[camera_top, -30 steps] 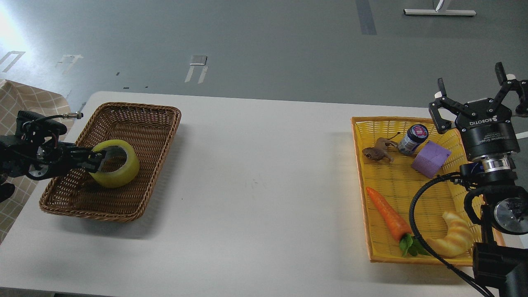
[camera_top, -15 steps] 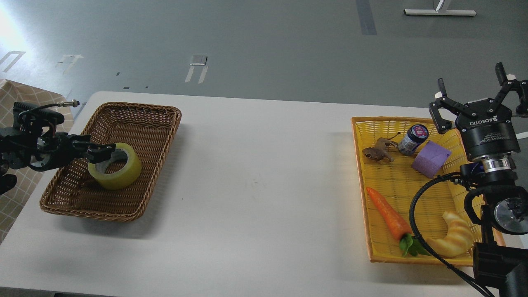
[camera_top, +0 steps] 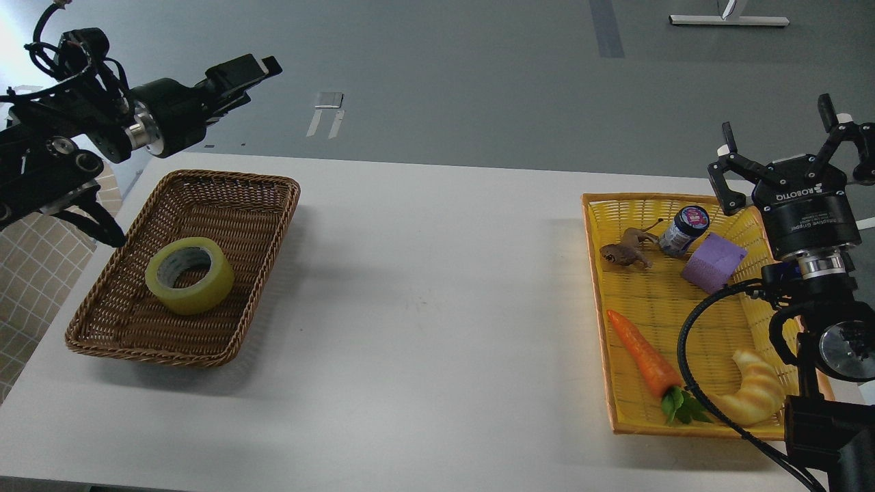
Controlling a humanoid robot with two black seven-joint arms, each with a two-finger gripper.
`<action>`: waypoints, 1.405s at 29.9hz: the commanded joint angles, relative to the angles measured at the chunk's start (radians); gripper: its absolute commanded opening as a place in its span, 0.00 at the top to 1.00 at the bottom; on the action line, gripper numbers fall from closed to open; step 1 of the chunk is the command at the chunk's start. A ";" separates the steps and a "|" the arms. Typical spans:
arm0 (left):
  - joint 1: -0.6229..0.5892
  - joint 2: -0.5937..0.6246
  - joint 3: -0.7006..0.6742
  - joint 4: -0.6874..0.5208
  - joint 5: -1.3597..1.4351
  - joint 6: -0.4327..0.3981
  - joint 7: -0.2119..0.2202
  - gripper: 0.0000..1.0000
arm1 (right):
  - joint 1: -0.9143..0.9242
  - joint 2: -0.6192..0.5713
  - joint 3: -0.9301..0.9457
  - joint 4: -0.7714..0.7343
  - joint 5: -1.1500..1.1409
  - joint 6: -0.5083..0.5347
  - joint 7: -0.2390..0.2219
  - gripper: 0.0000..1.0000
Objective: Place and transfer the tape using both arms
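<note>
The tape (camera_top: 189,275), a yellow roll with a grey-white core, lies flat in the brown wicker basket (camera_top: 225,198) at the table's left. My left gripper (camera_top: 249,70) is raised high above the basket's far edge, well clear of the tape and holding nothing; its fingers are seen side-on and dark. My right gripper (camera_top: 779,140) is open and empty, fingers spread, above the far right corner of the yellow tray (camera_top: 601,301).
The yellow tray holds a carrot (camera_top: 642,355), a croissant (camera_top: 755,393), a purple block (camera_top: 714,263), a small jar (camera_top: 683,231) and a brown toy animal (camera_top: 625,251). White tabletop lies between basket and tray.
My left gripper let go of the tape, which now lies in the basket, and the left arm rose up and away. The right arm barely moved.
</note>
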 commanded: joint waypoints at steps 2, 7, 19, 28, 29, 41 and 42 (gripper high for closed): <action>0.010 -0.108 -0.138 -0.004 -0.218 -0.059 -0.010 0.02 | 0.028 -0.046 -0.056 0.000 -0.006 0.000 -0.002 0.00; 0.051 -0.214 -0.295 -0.004 -0.272 -0.116 -0.012 0.02 | 0.082 -0.079 -0.118 -0.006 -0.007 0.000 -0.002 0.00; 0.218 -0.356 -0.580 -0.032 -0.272 -0.299 -0.010 0.02 | 0.223 -0.073 -0.135 -0.108 -0.006 0.000 -0.002 0.00; 0.287 -0.448 -0.671 -0.050 -0.274 -0.316 -0.004 0.02 | 0.261 -0.046 -0.182 -0.124 -0.011 0.000 -0.002 0.00; 0.292 -0.458 -0.674 -0.050 -0.274 -0.316 -0.004 0.02 | 0.266 -0.046 -0.191 -0.131 -0.011 0.000 -0.002 0.00; 0.378 -0.522 -0.831 -0.049 -0.274 -0.316 -0.001 0.02 | 0.350 -0.047 -0.299 -0.184 -0.017 0.000 -0.002 0.00; 0.383 -0.521 -0.831 -0.049 -0.274 -0.316 0.000 0.02 | 0.353 -0.047 -0.314 -0.193 -0.017 0.000 -0.002 0.00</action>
